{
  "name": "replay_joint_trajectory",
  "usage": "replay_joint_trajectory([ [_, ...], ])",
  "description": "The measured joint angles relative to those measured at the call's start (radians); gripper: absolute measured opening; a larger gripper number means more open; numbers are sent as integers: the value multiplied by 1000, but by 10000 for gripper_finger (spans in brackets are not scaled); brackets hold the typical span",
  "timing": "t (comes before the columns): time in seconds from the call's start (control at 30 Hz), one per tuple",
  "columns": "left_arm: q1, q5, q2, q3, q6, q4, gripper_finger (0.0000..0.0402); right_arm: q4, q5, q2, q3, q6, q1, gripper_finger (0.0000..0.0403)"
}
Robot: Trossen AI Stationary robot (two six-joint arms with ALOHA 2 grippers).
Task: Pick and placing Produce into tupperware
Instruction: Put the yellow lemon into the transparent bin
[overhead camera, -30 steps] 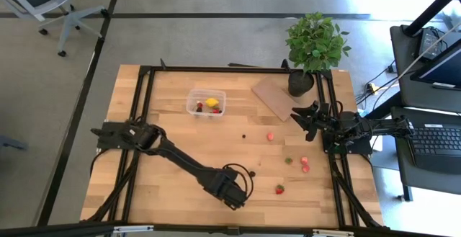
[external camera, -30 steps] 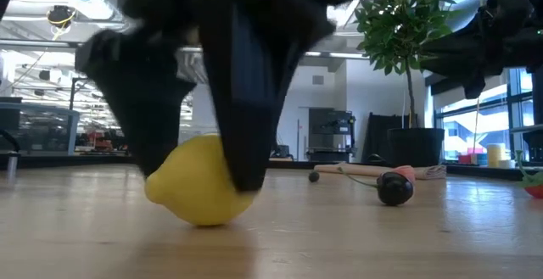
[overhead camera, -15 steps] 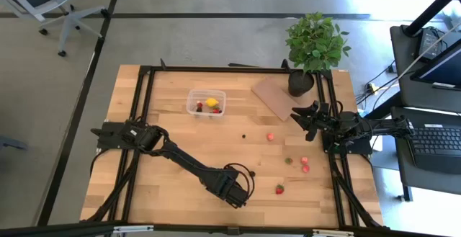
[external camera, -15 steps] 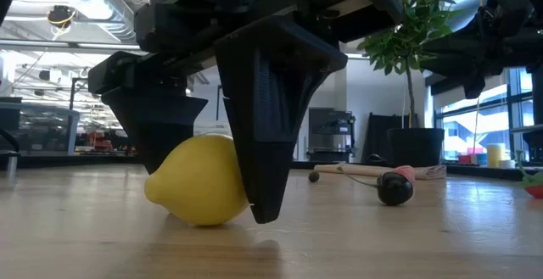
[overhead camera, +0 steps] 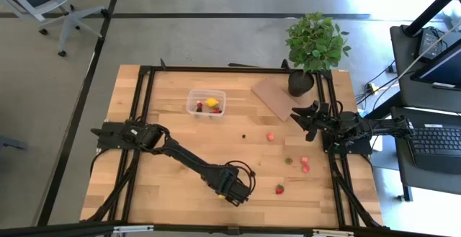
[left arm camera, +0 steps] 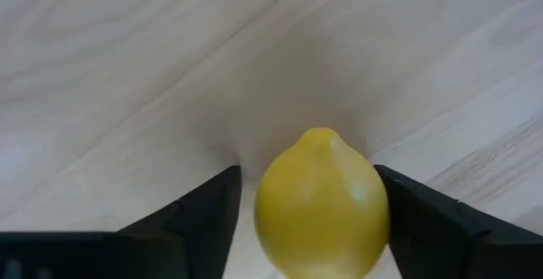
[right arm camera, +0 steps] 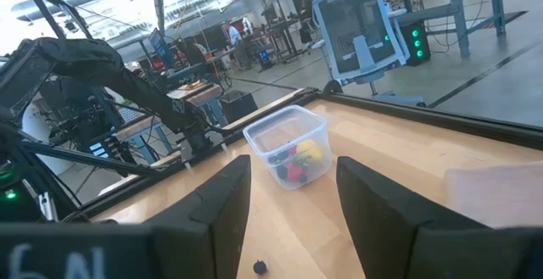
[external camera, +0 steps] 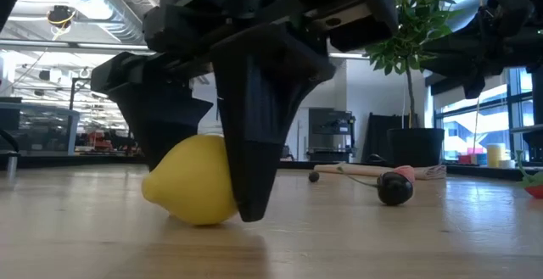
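Left hand (external camera: 212, 186) spread astride lemon (left arm camera: 321, 203) on table (overhead camera: 173, 194), near its front edge; right hand (right arm camera: 284, 194) spread, idle. Lemon judged light, smooth, rounded; grip at widest middle, else it slips

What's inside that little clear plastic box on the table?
The tupperware holds a yellow lemon-like piece and small red pieces. A dark bit shows beside them from above; anything lying beneath these pieces is hidden.
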Motion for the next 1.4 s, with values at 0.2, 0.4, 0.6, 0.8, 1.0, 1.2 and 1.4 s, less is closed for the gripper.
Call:
replay_joint_trajectory([
  [0.2,2,0,0,0,4,1,196,0,-27,0,0,1,0,178],
  [0.4,7,77,0,0,43,1,196,-1,-28,0,0,29,0,178],
  [0.6,42,251,-12,-1,180,14,196,-1,-29,0,0,26,0,178],
  [0.8,137,364,-76,-1,367,78,196,1,-29,0,0,23,0,178],
  [1.0,266,288,-207,0,557,137,196,4,-29,0,0,22,0,178],
  [1.2,403,-67,-386,0,811,100,196,17,-26,0,0,20,0,178],
  [1.4,539,-415,-518,1,956,-56,196,37,-22,0,0,18,0,178],
])
